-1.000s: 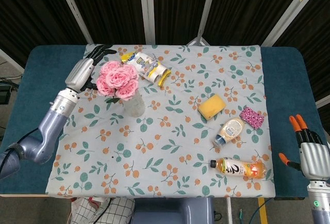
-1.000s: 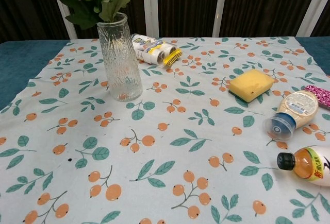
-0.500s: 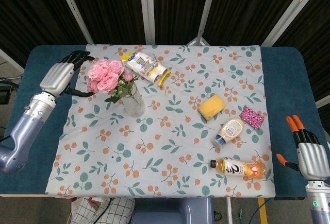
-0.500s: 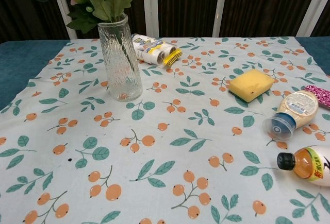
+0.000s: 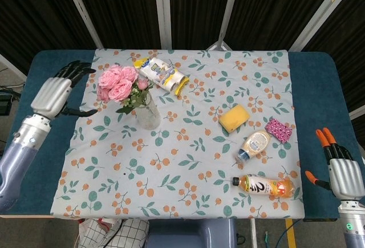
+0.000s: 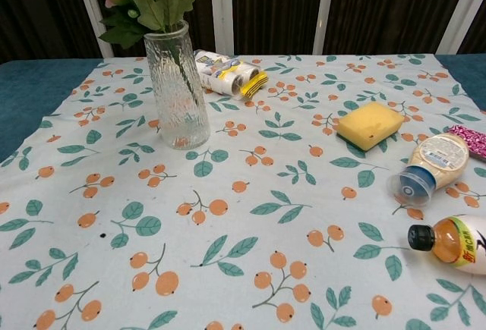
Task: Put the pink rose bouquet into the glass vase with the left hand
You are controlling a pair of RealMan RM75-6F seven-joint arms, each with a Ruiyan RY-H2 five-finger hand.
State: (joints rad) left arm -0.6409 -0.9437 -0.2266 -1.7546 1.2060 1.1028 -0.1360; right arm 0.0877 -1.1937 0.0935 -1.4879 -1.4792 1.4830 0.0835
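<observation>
Now the left hand [image 5: 52, 94] has pulled away from the glass vase [image 6: 177, 91], fingers spread, holding nothing. Pink roses [image 5: 117, 82] stand in the vase, so the job looks done.

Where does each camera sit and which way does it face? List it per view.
Head view: high, looking steeply down on the whole table; shows the left hand and right hand, both holding nothing.
Chest view: low at the near edge, looking across the cloth; no part of the robot shows.
Shared: glass vase with pink rose bouquet, yellow sponge, bottles.
</observation>
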